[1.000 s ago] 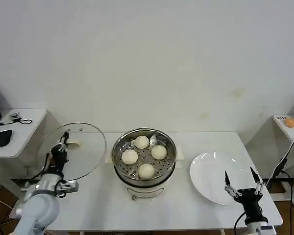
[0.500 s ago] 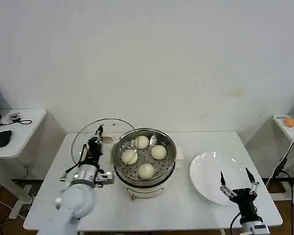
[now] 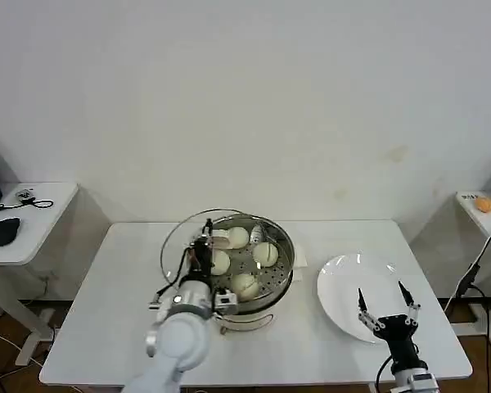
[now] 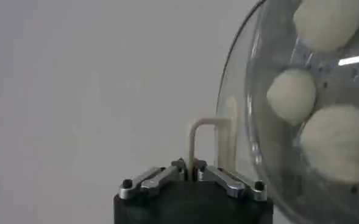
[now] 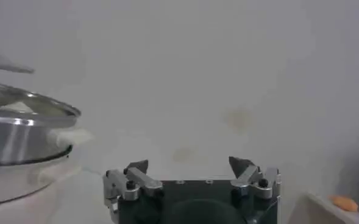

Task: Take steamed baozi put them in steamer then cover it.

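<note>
Covering the steamer (image 3: 254, 282) with four steamed baozi (image 3: 244, 285) already inside.

Clamped on the cover's (image 3: 180, 241) cream handle (image 4: 211, 143), the left gripper (image 3: 203, 250) holds it tilted, offset to the steamer's left, apparently not seated. Released now, it could slide off the rim. Right gripper (image 3: 386, 315) waits spread wide by the white plate (image 3: 352, 282).

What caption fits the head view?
Left hand carries the cover over the steamer holding four baozi.
</note>
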